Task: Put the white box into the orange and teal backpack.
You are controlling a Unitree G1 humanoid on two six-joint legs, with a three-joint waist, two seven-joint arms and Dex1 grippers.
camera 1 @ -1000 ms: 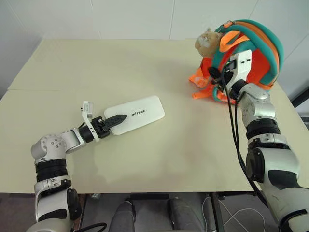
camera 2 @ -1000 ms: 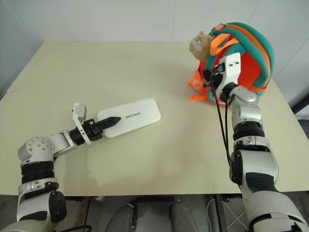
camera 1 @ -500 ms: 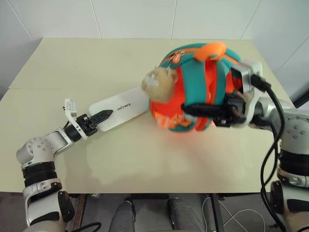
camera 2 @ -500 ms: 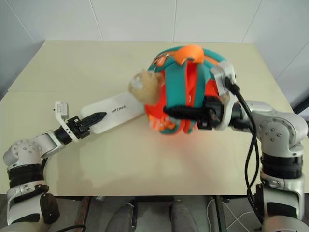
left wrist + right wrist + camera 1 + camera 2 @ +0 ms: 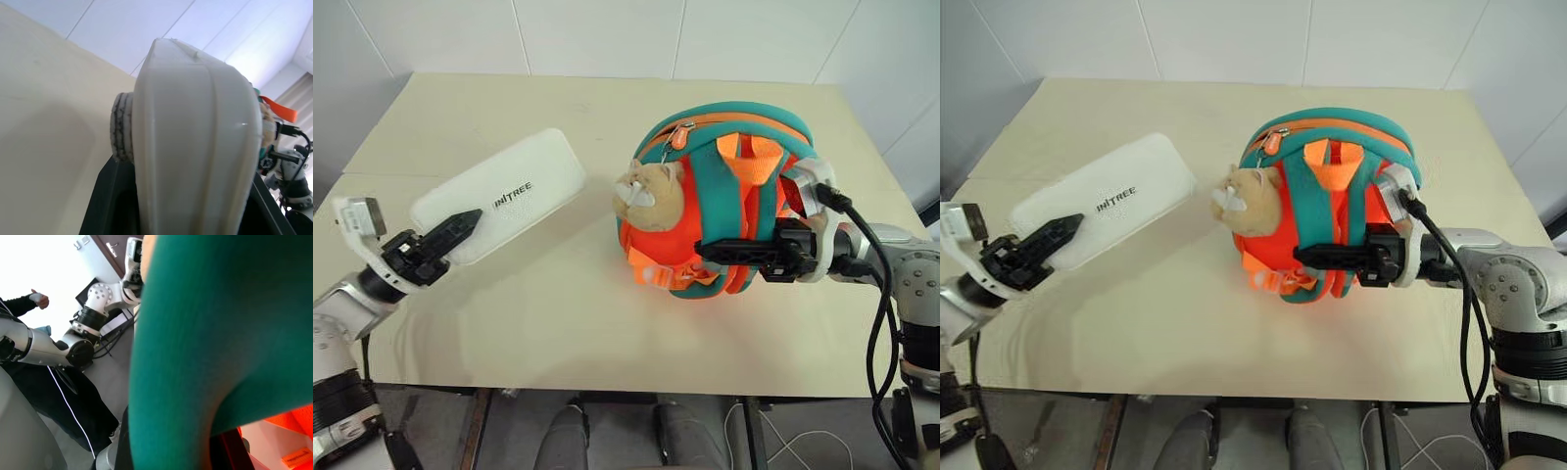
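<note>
My left gripper [image 5: 453, 231] is shut on the near end of the white box [image 5: 506, 193], which hangs tilted above the left side of the table with its dark lettering up. In the left wrist view the white box [image 5: 195, 147] stands edge-on between the fingers. The orange and teal backpack [image 5: 729, 186] sits at the table's middle right, straps facing up, its tan plush cat charm [image 5: 646, 194] on the side toward the box. My right gripper [image 5: 720, 252] reaches in from the right, shut on a teal strap [image 5: 195, 333] across the backpack's front.
The beige table [image 5: 558, 323] has bare surface between box and backpack and along its near edge. Black cables [image 5: 881, 323] trail from my right wrist. In the right wrist view a person in dark clothes [image 5: 73, 406] stands beyond the table.
The right gripper has drawn the backpack from the far right corner to the middle right. The left gripper has lifted the box off the table, up and to the left.
</note>
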